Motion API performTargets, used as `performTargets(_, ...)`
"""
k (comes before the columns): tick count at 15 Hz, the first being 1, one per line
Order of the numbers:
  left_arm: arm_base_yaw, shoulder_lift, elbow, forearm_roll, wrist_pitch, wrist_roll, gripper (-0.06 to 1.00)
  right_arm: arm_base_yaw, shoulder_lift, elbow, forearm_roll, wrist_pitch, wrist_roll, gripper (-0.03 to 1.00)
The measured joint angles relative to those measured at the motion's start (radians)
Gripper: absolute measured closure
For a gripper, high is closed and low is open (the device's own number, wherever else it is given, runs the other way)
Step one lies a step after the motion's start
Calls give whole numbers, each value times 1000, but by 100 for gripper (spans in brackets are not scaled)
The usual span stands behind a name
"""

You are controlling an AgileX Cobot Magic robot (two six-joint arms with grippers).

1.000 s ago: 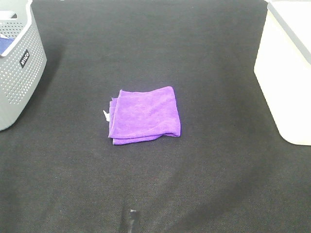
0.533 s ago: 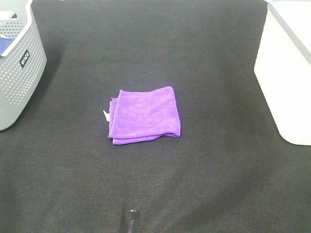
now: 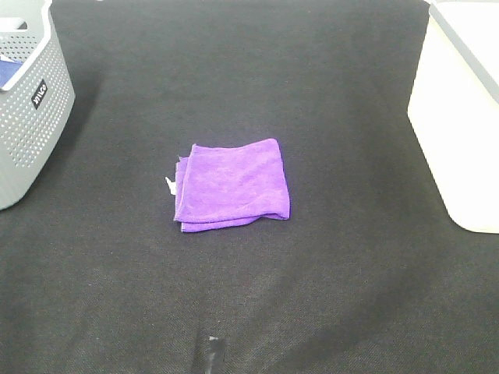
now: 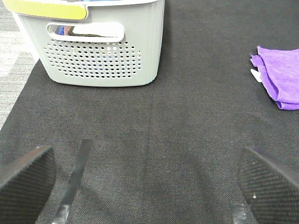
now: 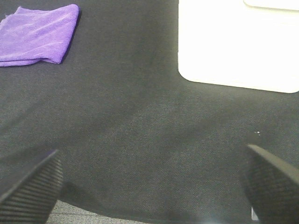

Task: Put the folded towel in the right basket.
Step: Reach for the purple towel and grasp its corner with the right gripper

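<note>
While left hand (image 4: 147,186) and right hand (image 5: 149,184) are held wide open — empty — the folded towel (image 3: 232,185) is seen between them.

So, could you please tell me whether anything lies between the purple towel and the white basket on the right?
Nothing visible does. Only bare black mat separates the folded towel from the white basket on the right, and the open right gripper also has just mat between it and the towel.

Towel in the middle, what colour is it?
The towel is purple, seen best in the exterior high view.
</note>
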State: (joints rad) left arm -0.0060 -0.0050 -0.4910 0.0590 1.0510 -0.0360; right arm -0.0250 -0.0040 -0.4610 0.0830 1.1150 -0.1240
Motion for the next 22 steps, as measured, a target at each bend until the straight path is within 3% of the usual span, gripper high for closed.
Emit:
performTargets(15, 0, 0, 0, 0, 0, 0, -4, 0, 41, -36, -13, 11, 11, -1)
performTargets(18, 0, 0, 0, 0, 0, 0, -4, 0, 438, -297, -12, 104, 45, -1)
performTargets(22, 0, 0, 0, 0, 0, 0, -4, 0, 849, -623, 8, 105, 17, -1)
